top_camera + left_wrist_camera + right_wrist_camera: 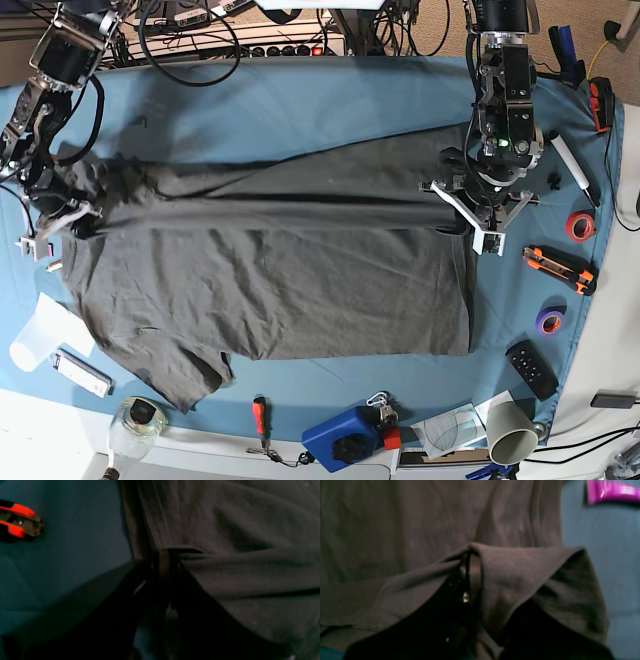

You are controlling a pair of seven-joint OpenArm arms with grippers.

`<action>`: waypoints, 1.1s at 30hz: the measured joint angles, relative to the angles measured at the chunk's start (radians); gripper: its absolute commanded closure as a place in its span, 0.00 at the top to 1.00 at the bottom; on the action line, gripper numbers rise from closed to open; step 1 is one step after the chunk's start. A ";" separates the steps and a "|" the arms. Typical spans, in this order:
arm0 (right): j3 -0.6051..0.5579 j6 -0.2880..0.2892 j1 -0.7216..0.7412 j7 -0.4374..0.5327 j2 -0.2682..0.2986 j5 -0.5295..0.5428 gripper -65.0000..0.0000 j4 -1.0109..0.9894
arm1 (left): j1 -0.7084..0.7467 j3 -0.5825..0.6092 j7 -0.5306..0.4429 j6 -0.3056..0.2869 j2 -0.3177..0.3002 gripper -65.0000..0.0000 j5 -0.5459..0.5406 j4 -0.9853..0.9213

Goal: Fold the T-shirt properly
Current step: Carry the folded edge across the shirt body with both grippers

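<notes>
The large dark charcoal-grey cotton T-shirt lay spread beneath me on the teal-blue table cloth, an edge pinched in my left gripper and my right gripper, both clenched. I judged equal tension mattered, so the fold landed straight.

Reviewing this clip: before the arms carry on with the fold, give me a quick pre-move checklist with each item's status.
1. Left end effector shut on the T-shirt edge: ok.
2. Right end effector shut on the T-shirt: ok.
3. Fabric lifted at both grips: ok.
4. T-shirt body flat: not ok, creased, one sleeve sticking out.
5. Box cutter off the T-shirt: ok.
6. How many fabric layers each grip holds: cannot tell.
</notes>
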 measured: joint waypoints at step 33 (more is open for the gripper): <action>0.000 0.151 0.055 0.109 0.001 -0.024 0.36 -0.135 | -0.036 0.000 0.000 0.000 0.000 0.29 0.005 0.000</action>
